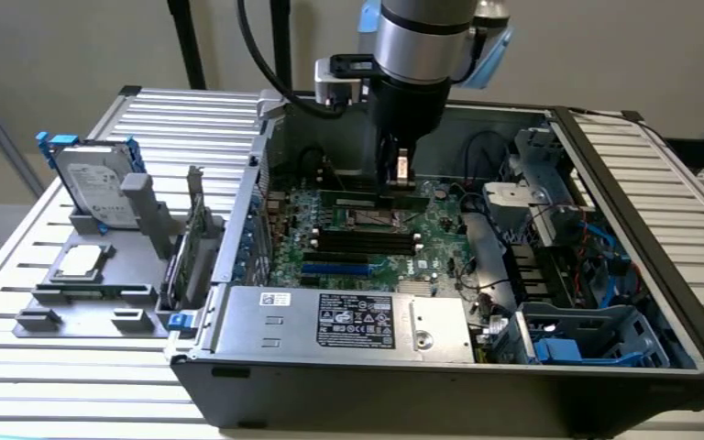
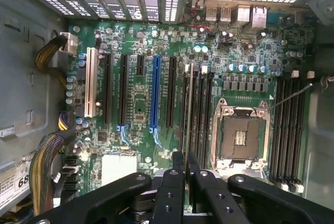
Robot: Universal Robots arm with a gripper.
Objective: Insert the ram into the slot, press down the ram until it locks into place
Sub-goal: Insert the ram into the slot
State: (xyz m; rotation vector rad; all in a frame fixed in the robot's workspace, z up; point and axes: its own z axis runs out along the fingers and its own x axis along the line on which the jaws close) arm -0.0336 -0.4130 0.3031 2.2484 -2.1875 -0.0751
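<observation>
My gripper (image 2: pixel 186 162) reaches down into the open computer case, its black fingers (image 2: pixel 177 174) nearly together on a thin strip seen edge-on, the ram (image 2: pixel 188 109). The ram runs lengthwise along the outermost slot of a group of four black slots (image 2: pixel 202 110), on the side away from the CPU socket (image 2: pixel 242 136). I cannot tell whether its lower edge touches the slot. In the exterior view the gripper (image 1: pixel 395 181) hangs over the green motherboard (image 1: pixel 432 225), near the black slots (image 1: pixel 358 243).
A second group of four slots (image 2: pixel 289 130) lies beyond the CPU socket. The blue slot (image 2: pixel 154 93) and black expansion slots sit on the other side. Cable bundles (image 2: pixel 44 166) run along the case wall. The power supply (image 1: pixel 346 321) and a drive cage (image 1: pixel 597 335) fill the case's front.
</observation>
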